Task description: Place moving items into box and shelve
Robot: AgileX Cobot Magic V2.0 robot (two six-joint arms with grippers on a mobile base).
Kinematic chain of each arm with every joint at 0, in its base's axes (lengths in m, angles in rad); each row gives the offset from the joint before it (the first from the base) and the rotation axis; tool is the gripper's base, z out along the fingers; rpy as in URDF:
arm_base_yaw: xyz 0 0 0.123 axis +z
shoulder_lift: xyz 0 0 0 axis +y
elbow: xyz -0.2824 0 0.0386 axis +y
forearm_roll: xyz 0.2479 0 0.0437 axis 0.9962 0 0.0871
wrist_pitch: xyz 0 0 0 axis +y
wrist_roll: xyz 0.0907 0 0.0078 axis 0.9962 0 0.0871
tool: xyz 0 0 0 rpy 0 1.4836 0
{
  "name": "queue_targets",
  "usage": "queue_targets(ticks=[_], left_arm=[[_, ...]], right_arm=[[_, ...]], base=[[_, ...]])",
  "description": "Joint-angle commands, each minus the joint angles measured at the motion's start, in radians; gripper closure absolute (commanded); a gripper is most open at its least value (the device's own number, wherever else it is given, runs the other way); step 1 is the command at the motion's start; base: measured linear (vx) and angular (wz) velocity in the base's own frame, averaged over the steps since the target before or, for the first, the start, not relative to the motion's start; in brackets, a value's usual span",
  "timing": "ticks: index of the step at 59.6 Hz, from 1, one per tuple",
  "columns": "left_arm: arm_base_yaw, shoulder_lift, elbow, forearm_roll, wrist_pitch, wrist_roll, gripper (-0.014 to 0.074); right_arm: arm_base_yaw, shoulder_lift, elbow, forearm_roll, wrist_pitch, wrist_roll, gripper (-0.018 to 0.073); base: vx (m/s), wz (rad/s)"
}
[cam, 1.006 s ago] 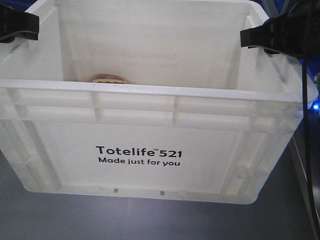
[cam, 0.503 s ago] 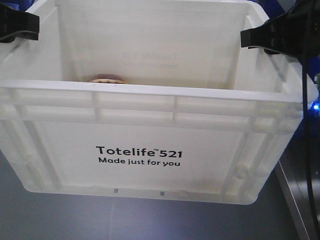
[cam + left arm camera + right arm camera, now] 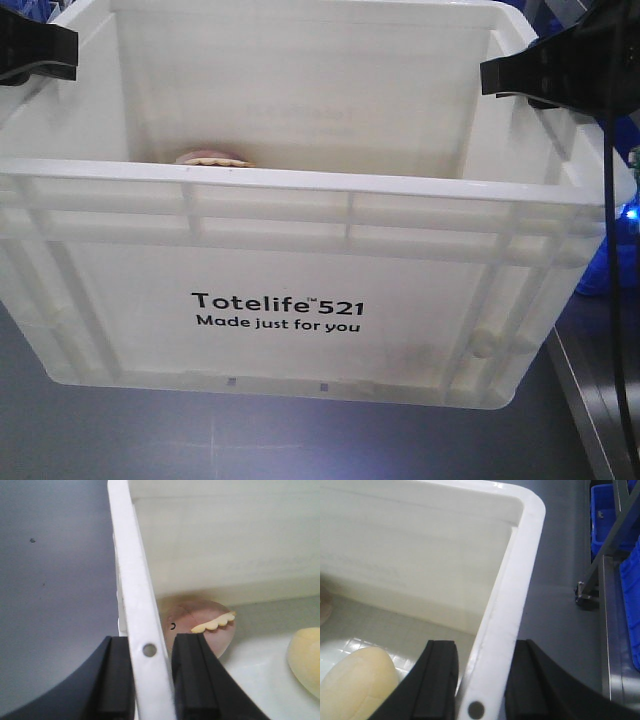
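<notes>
Box [image 3: 340, 210] hung between my arms, one side rim pinched narrow in my left jaws, the other in my right jaws, so the bun [image 3: 360, 680] lay level for shelving.

We see smooth, slightly glossy plastic on the large white rectangular tote [image 3: 300, 185]; the pale tan round bun [image 3: 355, 680] looks matt.

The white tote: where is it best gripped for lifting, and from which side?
Grip the tote at the top rim of its two opposite side walls, from above, one finger inside and one outside. The rim is thin and straight, and it fits between the fingers, as the left end effector and right end effector show.
</notes>
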State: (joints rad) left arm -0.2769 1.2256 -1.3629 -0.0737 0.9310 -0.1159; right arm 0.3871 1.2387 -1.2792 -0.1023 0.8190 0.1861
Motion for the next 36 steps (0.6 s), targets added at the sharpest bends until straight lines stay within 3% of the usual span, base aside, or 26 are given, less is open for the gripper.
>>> queue_targets(ticks=[1, 36], left_arm=[[-0.024, -0.039, -0.052, -0.1, -0.144, 0.012, 0.0603], [-0.024, -0.039, -0.052, -0.1, -0.144, 0.012, 0.0603]], right_arm=[[0.01, -0.032, -0.048, 0.047, -0.168, 0.007, 0.0565], [0.01, -0.032, -0.048, 0.046, -0.168, 0.007, 0.0565]], base=[[0.36, 0.03], [0.38, 0.02]])
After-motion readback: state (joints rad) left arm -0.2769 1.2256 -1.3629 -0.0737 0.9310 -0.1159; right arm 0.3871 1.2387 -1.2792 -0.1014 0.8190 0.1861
